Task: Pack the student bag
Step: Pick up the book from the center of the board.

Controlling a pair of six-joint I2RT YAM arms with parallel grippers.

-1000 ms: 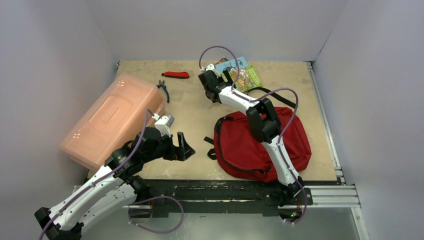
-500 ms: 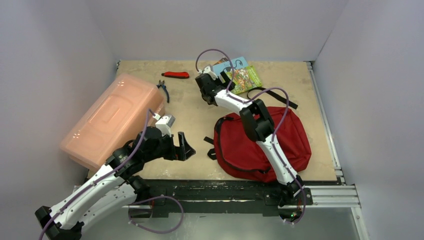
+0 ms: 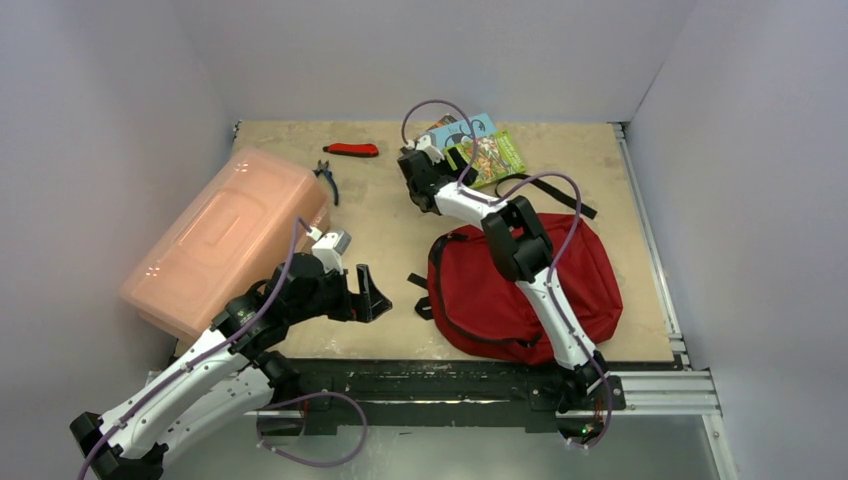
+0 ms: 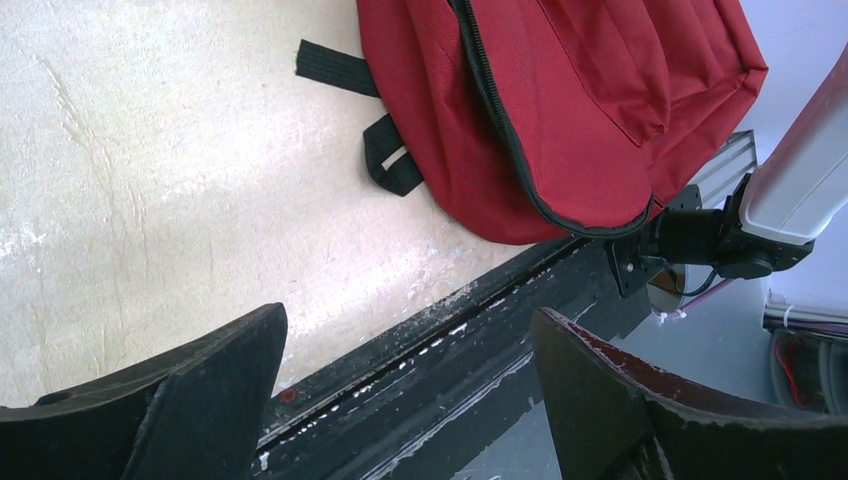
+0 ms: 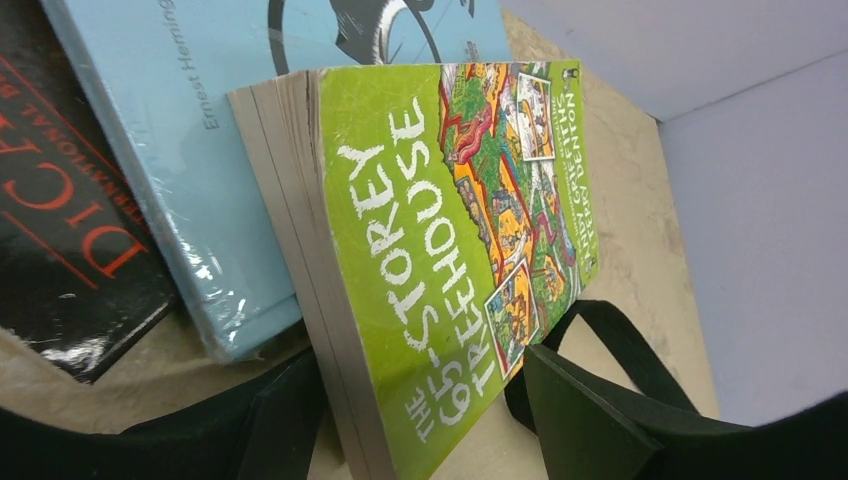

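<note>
The red student bag (image 3: pixel 520 285) lies flat at the front right of the table, under my right arm; it also shows in the left wrist view (image 4: pixel 560 100). My right gripper (image 3: pixel 455 155) is at the back, open, its jaws either side of the near end of a green paperback (image 5: pixel 450 230), which leans on a light blue book (image 5: pixel 200 120). A black book (image 5: pixel 60 230) lies beside them. My left gripper (image 3: pixel 365 295) is open and empty over the table's front edge (image 4: pixel 410 400), left of the bag.
A pink translucent box (image 3: pixel 230 235) fills the left side. Pliers (image 3: pixel 327 180) and a red-handled cutter (image 3: pixel 352 150) lie at the back left. The bag's black strap (image 3: pixel 560 195) runs behind the bag, close to my right finger (image 5: pixel 590 420).
My right gripper shifted slightly left, then back right, at the books. The left arm and the bag have not moved.
</note>
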